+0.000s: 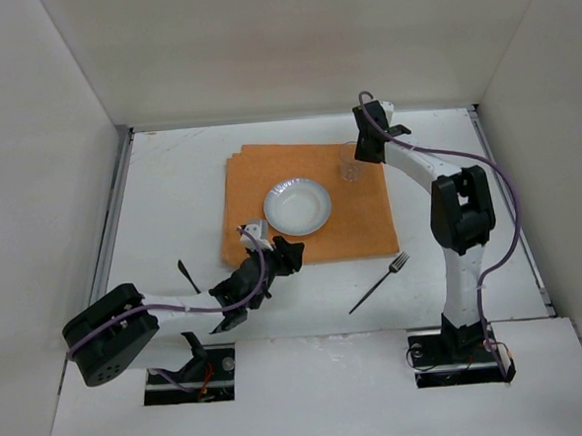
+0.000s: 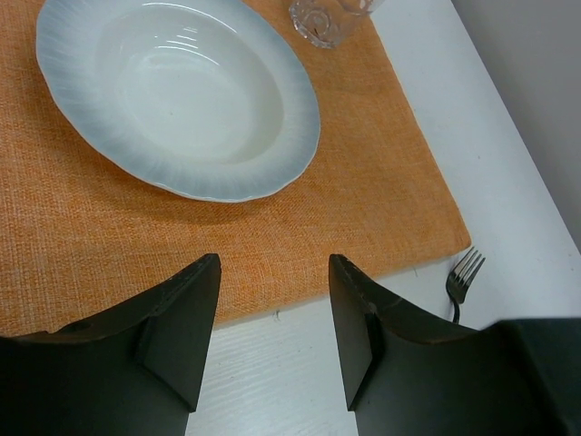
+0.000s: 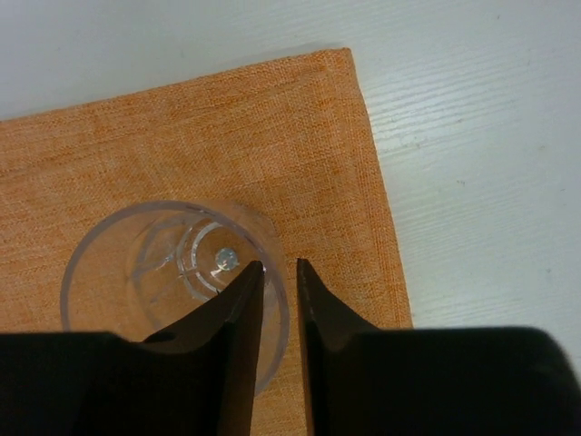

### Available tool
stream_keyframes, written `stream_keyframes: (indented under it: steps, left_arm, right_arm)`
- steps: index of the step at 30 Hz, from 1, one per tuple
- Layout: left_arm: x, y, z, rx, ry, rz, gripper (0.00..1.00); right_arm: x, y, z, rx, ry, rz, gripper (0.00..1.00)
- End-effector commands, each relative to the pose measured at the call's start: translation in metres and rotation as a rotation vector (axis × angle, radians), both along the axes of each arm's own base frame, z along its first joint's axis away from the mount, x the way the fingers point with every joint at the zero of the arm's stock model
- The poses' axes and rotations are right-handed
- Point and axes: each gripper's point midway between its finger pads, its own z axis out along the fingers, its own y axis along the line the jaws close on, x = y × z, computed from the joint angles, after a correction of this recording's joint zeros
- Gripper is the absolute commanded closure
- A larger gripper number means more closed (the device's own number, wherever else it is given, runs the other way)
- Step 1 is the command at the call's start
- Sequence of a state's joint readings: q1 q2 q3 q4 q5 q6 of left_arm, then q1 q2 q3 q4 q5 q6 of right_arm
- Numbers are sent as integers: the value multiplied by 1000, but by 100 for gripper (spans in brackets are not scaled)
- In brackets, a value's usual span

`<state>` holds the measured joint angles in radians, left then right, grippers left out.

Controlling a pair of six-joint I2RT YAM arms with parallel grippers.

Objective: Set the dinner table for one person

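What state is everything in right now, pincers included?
left pincer: open, empty, at the near edge of the placemat.
right pincer: nearly closed astride the wall of the glass; cannot tell if it is clamped.
glass: upright, empty, on a placemat corner.
bowl: upright, empty, mid-placemat.
placemat: lying flat.
fork: flat on the dinner table, off the placemat.
dark utensil: flat on the table, left of the placemat.

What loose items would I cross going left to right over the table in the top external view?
Dark utensil → bowl → fork. The glass is left out because it overlaps the fork's span.
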<state>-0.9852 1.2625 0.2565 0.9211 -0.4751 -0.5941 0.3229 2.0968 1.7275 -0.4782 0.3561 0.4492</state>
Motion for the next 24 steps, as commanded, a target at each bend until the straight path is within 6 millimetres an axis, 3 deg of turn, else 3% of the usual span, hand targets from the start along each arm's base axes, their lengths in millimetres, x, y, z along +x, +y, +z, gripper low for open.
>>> stream_keyframes:
  steps: [1,4,9,13,15,16,17,18,21,23,24]
  left_arm:
    - [4,-5,9,-40,-8,0,52]
    - [2,-10,9,-24,-7,-22,52]
    - [-3,-28,5,27,-3,-85,54]
    - [-16,-55,13,62,-39,-183,54]
    - [-28,-74,11,106,-50,-251,54]
    - [-36,-85,9,140,-53,-293,55]
    - [-44,-97,5,176,-52,-340,56]
    - [-52,-106,2,203,-49,-378,57]
    - [-86,-133,-13,283,-19,-512,60]
    - [-98,-143,-21,340,-22,-561,61]
    - [-110,-153,-25,401,-32,-603,61]
  right_arm:
    - [12,13,32,44,-97,18,67]
    - [8,13,52,63,-137,19,57]
    - [-16,6,120,122,-282,25,40]
    - [-50,-35,157,164,-419,-68,37]
    - [-71,-59,158,209,-482,-136,49]
    - [-80,-68,157,229,-509,-159,58]
    - [-93,-79,150,262,-547,-191,75]
    - [-100,-86,145,285,-571,-211,82]
    - [-122,-104,123,331,-603,-251,87]
    - [-131,-114,109,339,-592,-273,86]
    - [-136,-120,104,350,-591,-291,81]
